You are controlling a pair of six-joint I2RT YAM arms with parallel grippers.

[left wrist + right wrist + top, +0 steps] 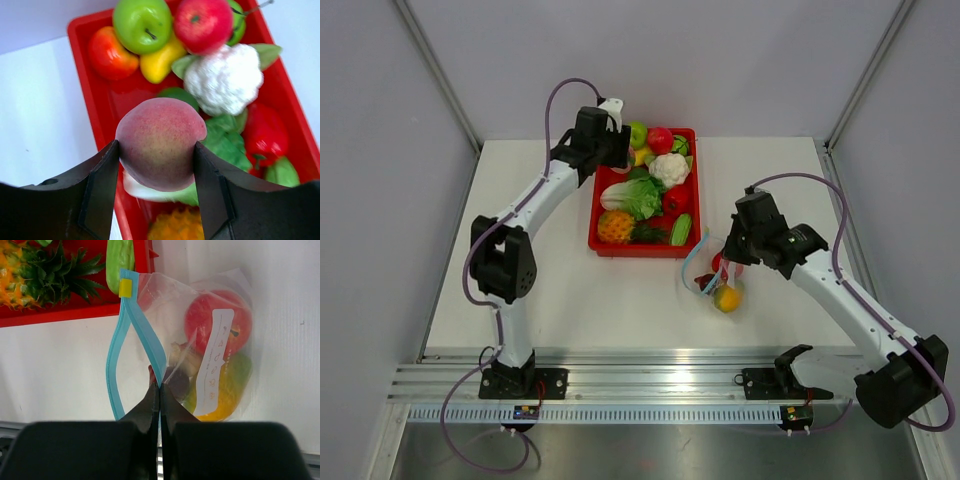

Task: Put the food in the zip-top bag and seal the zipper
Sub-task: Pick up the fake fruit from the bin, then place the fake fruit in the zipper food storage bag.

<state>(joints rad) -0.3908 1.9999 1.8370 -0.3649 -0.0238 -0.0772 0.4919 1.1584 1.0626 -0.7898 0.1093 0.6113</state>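
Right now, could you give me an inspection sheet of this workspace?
Surface: white table, red tray at the far side.
Job's things: toy fruit and vegetables in the tray; bag beside it holds a red fruit and a yellow one; zipper open.
Clutter: nothing seen.
Grippers: left gripper shut on a peach above the tray; right gripper shut on the zipper.
Cables: purple cables loop along both arms.
Surroundings: white walls, metal rail in front.

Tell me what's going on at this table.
The left arm's fingers grip a peach over the red tray. The right arm's fingers pinch the zipper of the zip-top bag, holding it beside the tray with its mouth gaping. A red fruit and a yellow-orange one are already inside. The bag is not yet sealed; the peach looks likely to go in next.
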